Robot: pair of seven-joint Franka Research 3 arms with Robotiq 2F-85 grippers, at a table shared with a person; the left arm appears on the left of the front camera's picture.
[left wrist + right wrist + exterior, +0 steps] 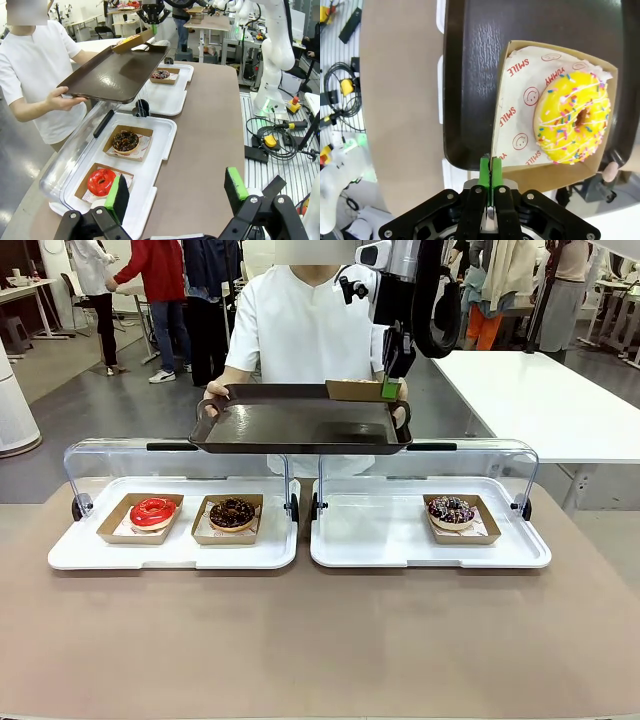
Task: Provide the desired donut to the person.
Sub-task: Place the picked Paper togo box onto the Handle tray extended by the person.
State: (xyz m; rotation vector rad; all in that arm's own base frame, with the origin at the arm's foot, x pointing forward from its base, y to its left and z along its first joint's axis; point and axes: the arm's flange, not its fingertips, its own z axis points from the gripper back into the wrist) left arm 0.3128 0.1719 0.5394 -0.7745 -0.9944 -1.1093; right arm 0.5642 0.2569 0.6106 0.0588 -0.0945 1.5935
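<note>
The near half of the counter (320, 640) lies bare, with the left gripper (177, 190) hanging released over its left end. Beyond the far edge the right gripper (391, 390) points down, clenched on the wall of the box (555, 175) holding the yellow donut (575, 117). The box is at the far right corner of the tray (290, 425) that the person (310, 320) holds up.
</note>
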